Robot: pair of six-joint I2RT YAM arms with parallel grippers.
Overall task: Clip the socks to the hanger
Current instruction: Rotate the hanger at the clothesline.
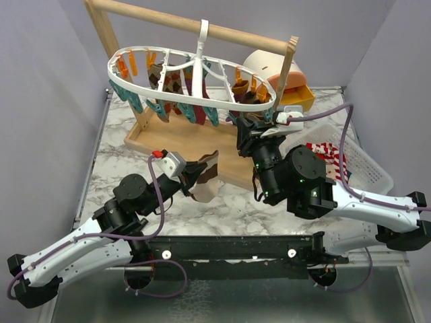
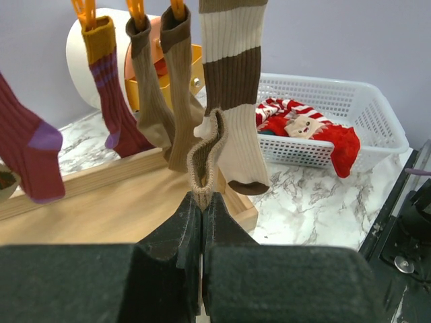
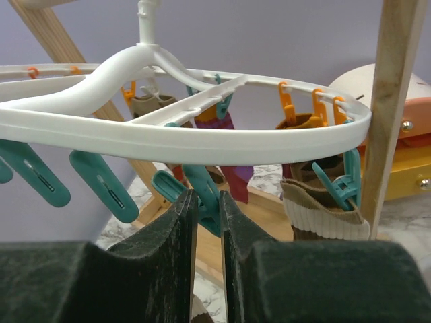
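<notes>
A tan ribbed sock (image 2: 205,151) is held clenched by its cuff in the left gripper (image 2: 202,198), near clipped socks (image 2: 151,94) on the white hanger (image 3: 202,138). A teal clip (image 3: 201,180) is seemingly pinched in the right gripper's (image 3: 207,197) near-closed jaws.

Striped sock (image 2: 232,81) ran off the top edge, clip out of sight; maroon sock (image 2: 27,155) was chopped by the left edge. The end of the brown sock (image 2: 205,155) was buried in the left gripper (image 2: 202,195). Fingers (image 3: 168,249) of the right gripper (image 3: 207,202) covered the lower half of a teal clip (image 3: 201,180) (squeezed or not, no telling). From above, those fingertips were in view just in front of the hanger (image 1: 112,66).
</notes>
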